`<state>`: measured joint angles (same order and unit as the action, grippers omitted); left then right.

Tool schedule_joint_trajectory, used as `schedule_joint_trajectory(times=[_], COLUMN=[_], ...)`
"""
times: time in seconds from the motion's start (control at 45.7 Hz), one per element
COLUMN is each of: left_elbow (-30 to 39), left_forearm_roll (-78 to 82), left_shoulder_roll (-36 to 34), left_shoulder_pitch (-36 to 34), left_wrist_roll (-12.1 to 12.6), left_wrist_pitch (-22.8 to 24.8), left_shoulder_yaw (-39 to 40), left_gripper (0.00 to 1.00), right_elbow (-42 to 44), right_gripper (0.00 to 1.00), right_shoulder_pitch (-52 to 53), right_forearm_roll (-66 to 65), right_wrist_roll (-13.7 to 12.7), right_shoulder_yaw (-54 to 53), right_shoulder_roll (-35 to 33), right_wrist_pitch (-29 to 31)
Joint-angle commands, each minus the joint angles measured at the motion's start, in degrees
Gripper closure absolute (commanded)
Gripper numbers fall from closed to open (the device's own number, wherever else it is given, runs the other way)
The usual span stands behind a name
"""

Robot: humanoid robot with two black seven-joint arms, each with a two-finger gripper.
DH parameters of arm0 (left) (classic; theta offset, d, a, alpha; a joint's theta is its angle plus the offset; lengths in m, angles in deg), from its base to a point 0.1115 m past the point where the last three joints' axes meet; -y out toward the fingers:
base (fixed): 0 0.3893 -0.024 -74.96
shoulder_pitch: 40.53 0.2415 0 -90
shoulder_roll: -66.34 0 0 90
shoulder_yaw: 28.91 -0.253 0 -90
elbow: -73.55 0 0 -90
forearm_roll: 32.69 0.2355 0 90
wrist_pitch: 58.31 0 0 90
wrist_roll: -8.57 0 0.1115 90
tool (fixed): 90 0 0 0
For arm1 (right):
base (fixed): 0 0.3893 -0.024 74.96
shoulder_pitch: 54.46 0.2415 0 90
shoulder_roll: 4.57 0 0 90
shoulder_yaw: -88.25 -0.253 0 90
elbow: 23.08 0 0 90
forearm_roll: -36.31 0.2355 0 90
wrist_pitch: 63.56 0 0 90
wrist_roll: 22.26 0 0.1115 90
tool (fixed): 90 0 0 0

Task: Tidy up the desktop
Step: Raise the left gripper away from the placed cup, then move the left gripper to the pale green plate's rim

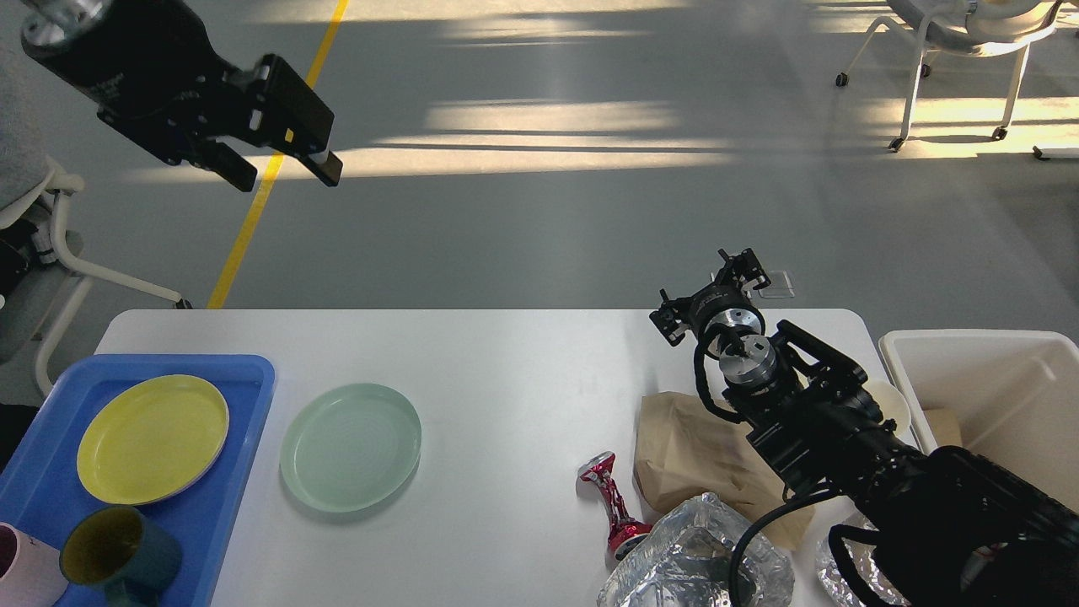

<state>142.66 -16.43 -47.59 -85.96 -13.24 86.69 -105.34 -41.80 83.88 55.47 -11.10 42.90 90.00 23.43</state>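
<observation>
Head view: the desktop (506, 379) is being seen spread across the lower half, well below the left gripper (287, 173), whose fingers (324, 164) are being held apart on nothing, high above the far left corner. The right gripper (716, 291) is being held over the far right edge; its fingers are spread. A green plate (351, 447) is lying left of centre, beside a blue tray (253, 396) at the left edge.
</observation>
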Motion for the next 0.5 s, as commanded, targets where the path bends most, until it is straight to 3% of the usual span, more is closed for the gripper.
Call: schedule_joint_trajectory(times=[0.0,0.153,0.481], left_elbow=[1.7,2.5,4.2], left_forearm_roll=[0.1,0.1,0.1], left_shoulder_roll=[0.5,0.9,0.3], left_shoulder_pitch=[9.1,18.4,34.2], left_wrist_roll=[0.6,0.7,1.0], left_wrist_pitch=[-2.7,-13.9,-28.8], left_shoulder_yaw=[-0.7,-2.9,-4.2], left_gripper=[0.16,0.16,0.18], right_elbow=[0.0,0.0,0.0], right_gripper=[0.0,0.0,0.0], right_shoulder_pitch=[0.0,0.0,0.0], right_forearm_roll=[0.0,0.0,0.0], right_wrist_roll=[0.0,0.0,0.0], right_shoulder_yaw=[0.0,0.0,0.0], right_shoulder_roll=[0.0,0.0,0.0], right_wrist_pitch=[0.0,0.0,-0.1])
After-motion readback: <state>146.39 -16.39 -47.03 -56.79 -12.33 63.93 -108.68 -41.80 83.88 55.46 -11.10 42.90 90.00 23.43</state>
